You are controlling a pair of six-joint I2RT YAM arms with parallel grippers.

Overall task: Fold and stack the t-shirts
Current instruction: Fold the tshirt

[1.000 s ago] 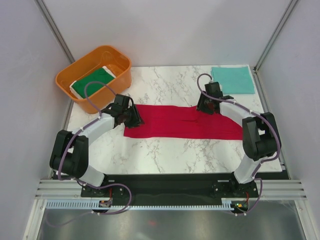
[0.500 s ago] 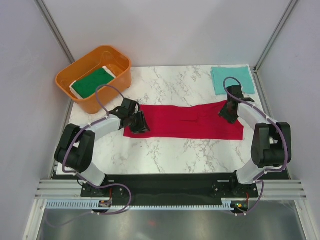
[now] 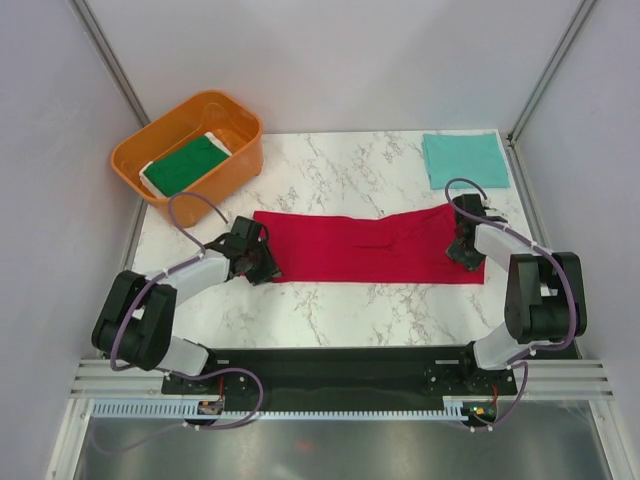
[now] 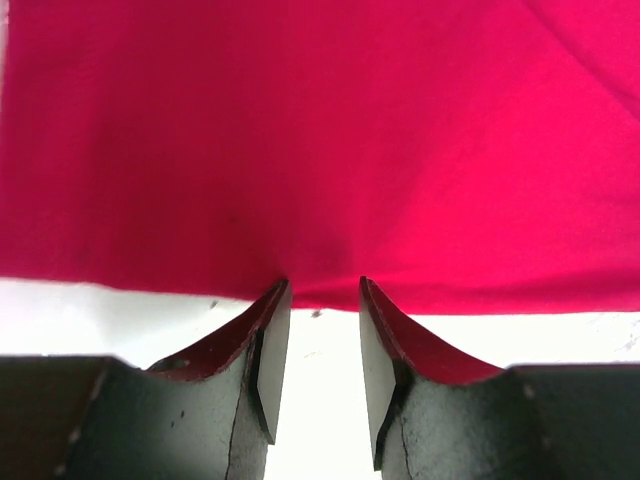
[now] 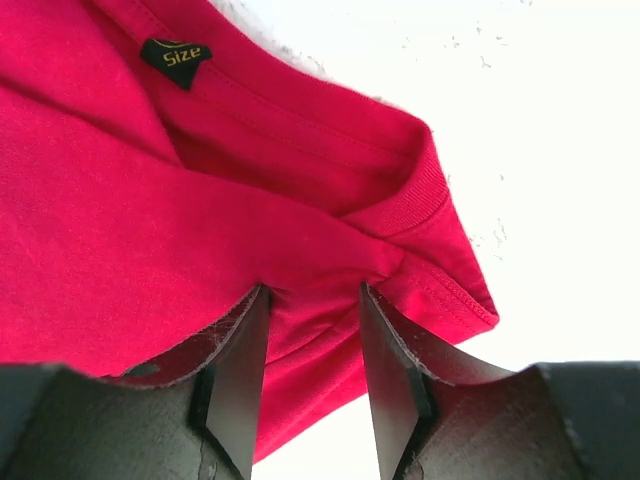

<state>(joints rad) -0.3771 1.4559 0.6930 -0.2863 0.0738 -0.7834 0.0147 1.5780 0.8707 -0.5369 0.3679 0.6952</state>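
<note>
The bright red t-shirt (image 3: 370, 245) lies as a long folded strip across the middle of the marble table (image 3: 330, 310). My left gripper (image 3: 266, 268) is at its near left corner. In the left wrist view my left gripper (image 4: 318, 292) is open, its tips at the edge of the red cloth (image 4: 320, 130) with bare table between them. My right gripper (image 3: 462, 256) is at the shirt's right end. In the right wrist view it (image 5: 312, 298) is open over the collar end (image 5: 150, 200), near the size label (image 5: 175, 50). The teal t-shirt (image 3: 465, 160) lies folded at the back right. The dark green t-shirt (image 3: 185, 165) lies in the tub.
An orange plastic tub (image 3: 225, 115) stands at the back left corner. Grey walls and metal posts close in the table on three sides. The arm bases sit on a black bar at the near edge.
Both grippers have moved toward the shirt's near edge. The right gripper first went right to the shirt's end. The red strip has shifted slightly.
</note>
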